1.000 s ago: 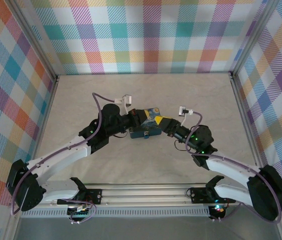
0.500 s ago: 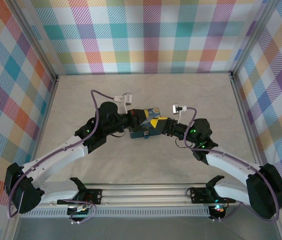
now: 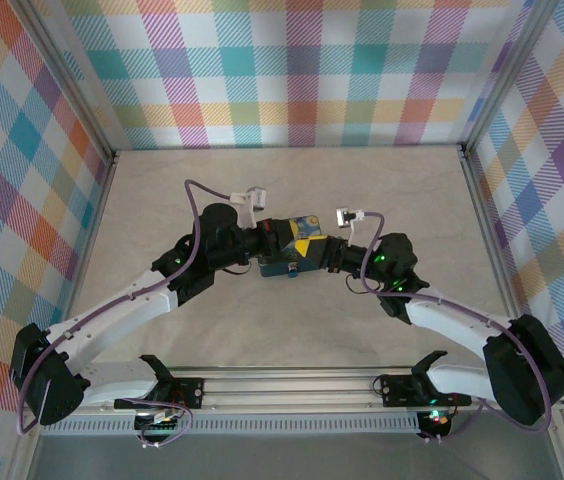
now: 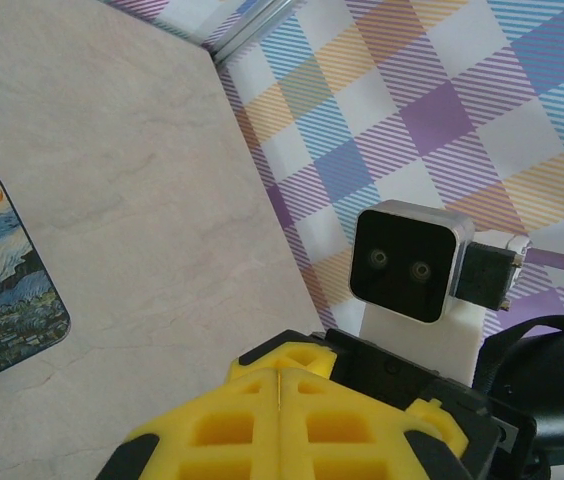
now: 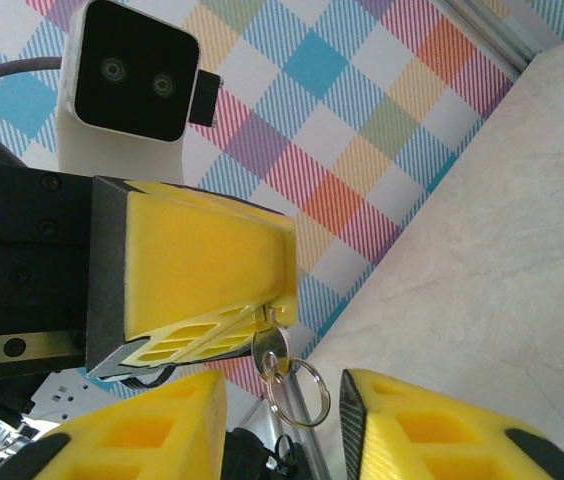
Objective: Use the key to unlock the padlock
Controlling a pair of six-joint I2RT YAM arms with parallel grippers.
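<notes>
Over the tabletop's centre, beside the tin (image 4: pixel 2 290), the left gripper (image 5: pixel 262 318) clamps the key (image 5: pixel 272 347), its ring (image 5: pixel 298 392) dangling between the right gripper (image 5: pixel 283 388)'s parted fingers.

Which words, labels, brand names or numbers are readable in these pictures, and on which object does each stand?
No text can be read anywhere.
The painted tin bears only a picture; the key in the left hand and the white camera housing show no legible marking.
</notes>
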